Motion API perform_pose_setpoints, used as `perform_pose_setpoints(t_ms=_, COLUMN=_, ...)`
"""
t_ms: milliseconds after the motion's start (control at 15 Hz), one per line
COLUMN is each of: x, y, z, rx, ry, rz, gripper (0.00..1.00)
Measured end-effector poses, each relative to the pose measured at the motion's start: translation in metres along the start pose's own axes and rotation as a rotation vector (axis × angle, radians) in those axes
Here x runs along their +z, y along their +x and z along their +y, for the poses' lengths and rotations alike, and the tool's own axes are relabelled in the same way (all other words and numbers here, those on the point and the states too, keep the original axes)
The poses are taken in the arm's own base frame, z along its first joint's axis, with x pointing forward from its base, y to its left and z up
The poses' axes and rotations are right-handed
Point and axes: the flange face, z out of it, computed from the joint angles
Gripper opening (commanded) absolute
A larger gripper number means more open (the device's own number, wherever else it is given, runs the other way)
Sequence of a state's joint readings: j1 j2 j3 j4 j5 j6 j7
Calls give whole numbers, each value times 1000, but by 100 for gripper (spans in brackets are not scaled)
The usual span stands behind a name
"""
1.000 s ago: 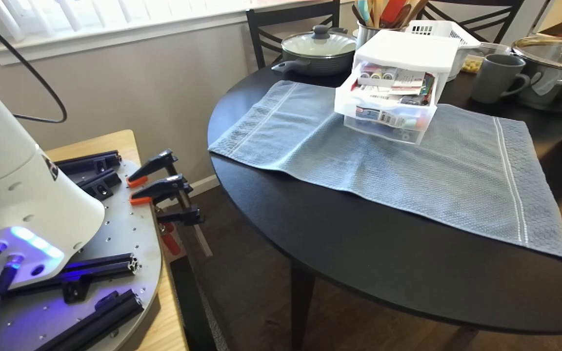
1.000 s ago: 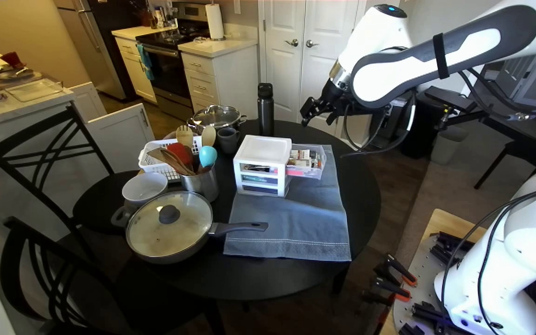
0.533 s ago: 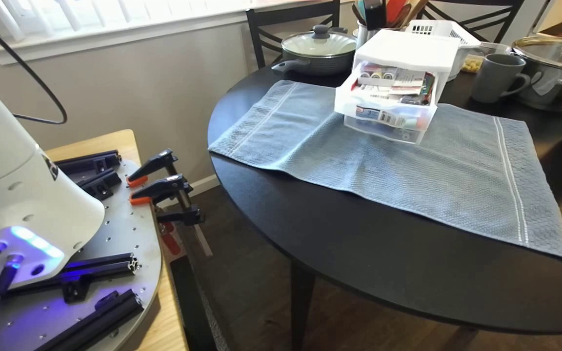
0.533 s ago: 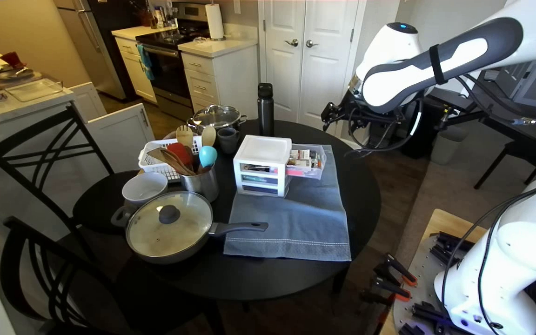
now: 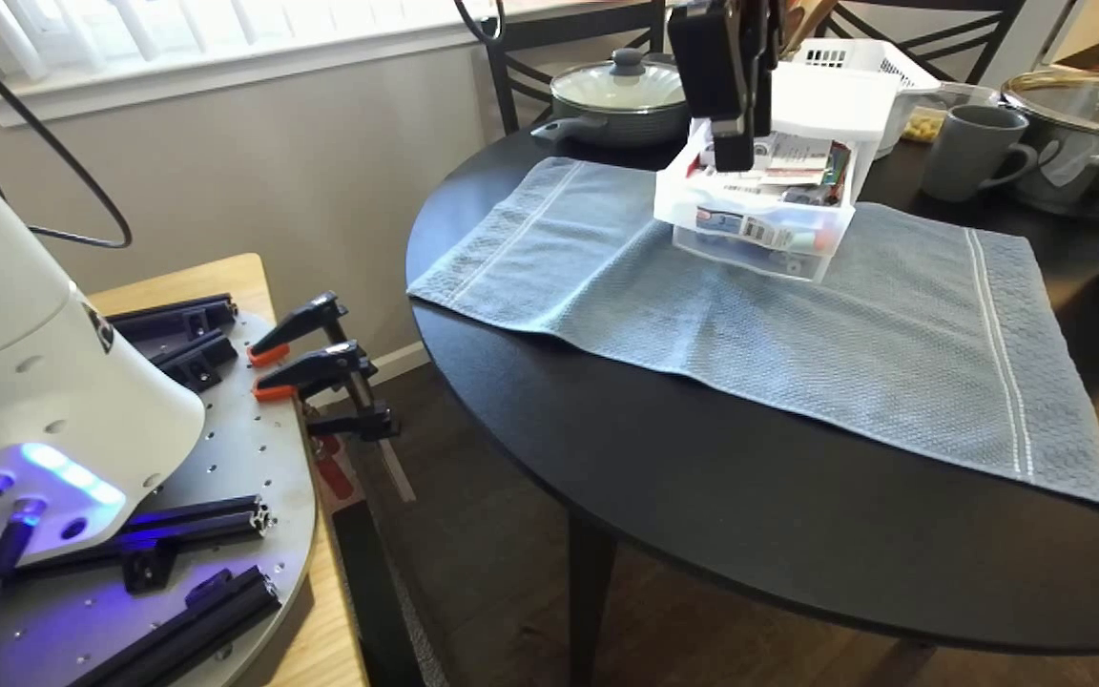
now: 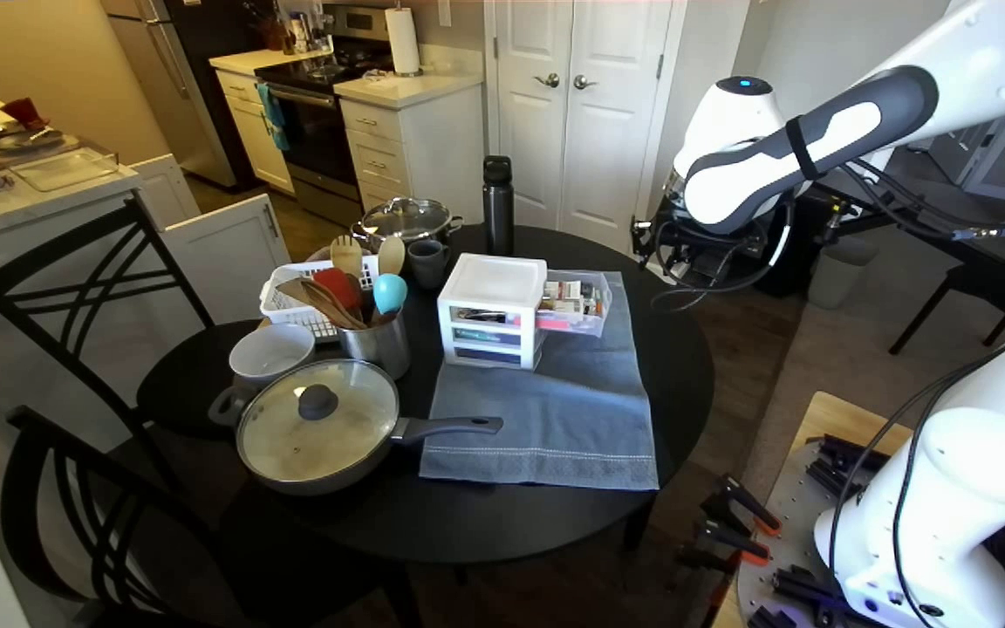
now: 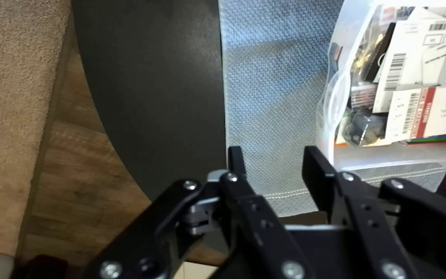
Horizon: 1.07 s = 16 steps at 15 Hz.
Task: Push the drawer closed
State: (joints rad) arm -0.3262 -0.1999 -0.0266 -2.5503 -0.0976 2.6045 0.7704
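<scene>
round black table (image 5: 664, 448), blue-grey woven cloth (image 5: 778, 324) on it. white-framed plastic drawer unit (image 6: 495, 281) on cloth. shallow clear-plastic drawer (image 5: 681, 202) juts from unit's top slot, front pointing across cloth's width to table edge, rear hidden, long axis unclear. black two-fingered gripper (image 7: 273, 155): fingers apart, clear of drawer. silvery metal cylinder (image 6: 385, 349) holds brown wooden utensils (image 6: 324, 301). in drawer: barcoded packets (image 7: 401, 66).

Round black table (image 6: 677, 366). Right, from here: blue-grey woven cloth (image 6: 546, 427). Near left: grey lidded pan (image 6: 319, 427). Beyond: steel utensil holder (image 6: 382, 349), white plastic basket (image 6: 282, 305). Far: grey mug (image 6: 427, 264), glass-lidded steel pot (image 6: 406, 224), black bottle (image 6: 498, 209).
</scene>
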Motion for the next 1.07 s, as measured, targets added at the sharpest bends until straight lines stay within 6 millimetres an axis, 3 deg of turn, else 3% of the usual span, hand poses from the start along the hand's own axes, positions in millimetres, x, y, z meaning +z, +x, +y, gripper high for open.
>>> perform_pose_setpoints(t_ms=200, x=14, y=0, z=-1, rx=16, ry=-37, rz=-4, gripper=1)
perform_pose_setpoints(t_ms=600, x=46, y=4, z=7, rx=35, ry=-101, rz=-28, gripper=0)
perform_pose_setpoints(t_ms=1067, x=61, y=-3, z=-26, rx=-25, ry=-75, rz=-22, gripper=0)
